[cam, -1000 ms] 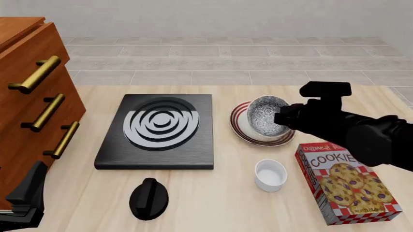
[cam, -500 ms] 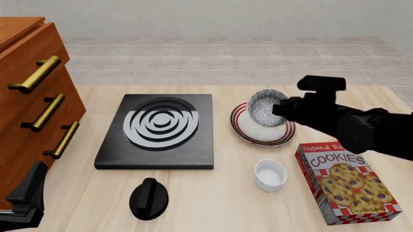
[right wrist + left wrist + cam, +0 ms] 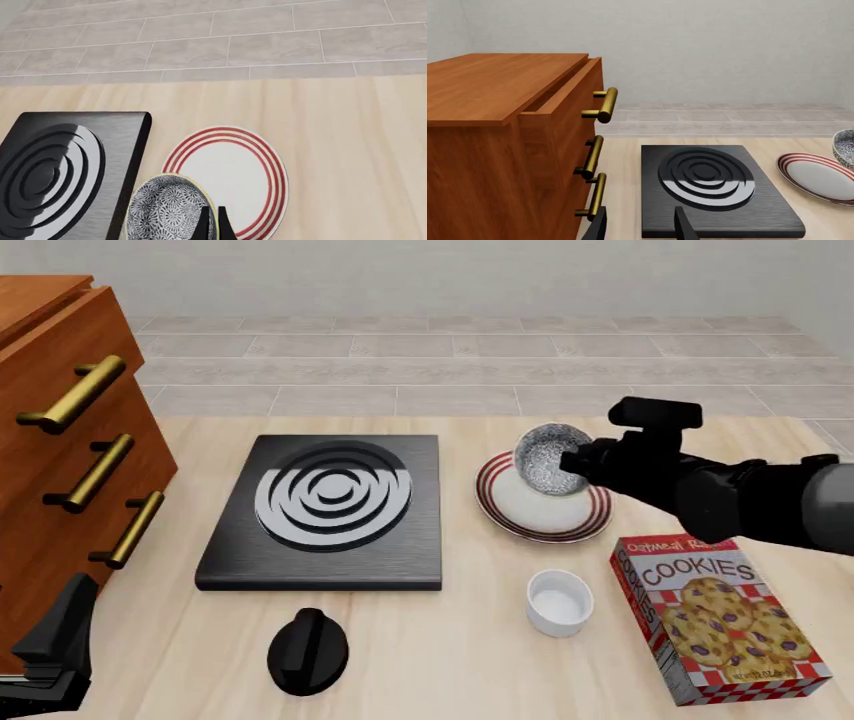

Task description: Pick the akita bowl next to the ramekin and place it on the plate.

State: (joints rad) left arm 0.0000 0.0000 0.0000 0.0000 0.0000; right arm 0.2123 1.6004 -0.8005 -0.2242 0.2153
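Note:
The speckled grey akita bowl (image 3: 545, 460) hangs tilted over the far side of the plate (image 3: 531, 514), a white plate with dark red rings. My right gripper (image 3: 574, 464) is shut on the bowl's rim. In the right wrist view the two fingers (image 3: 203, 224) pinch the bowl (image 3: 165, 212) beside the plate (image 3: 233, 172). The white ramekin (image 3: 558, 602) stands nearer me, in front of the plate. My left gripper (image 3: 642, 227) is open and holds nothing, low at the table's near left by the drawers.
A black square slab (image 3: 324, 510) with silver rings lies left of the plate. A black knob (image 3: 308, 650) sits in front of the slab. A cookie box (image 3: 718, 620) lies at the near right. A wooden drawer cabinet (image 3: 67, 440) with brass handles fills the left.
My right gripper has carried the bowl a little farther back and left over the plate. The left arm has not moved.

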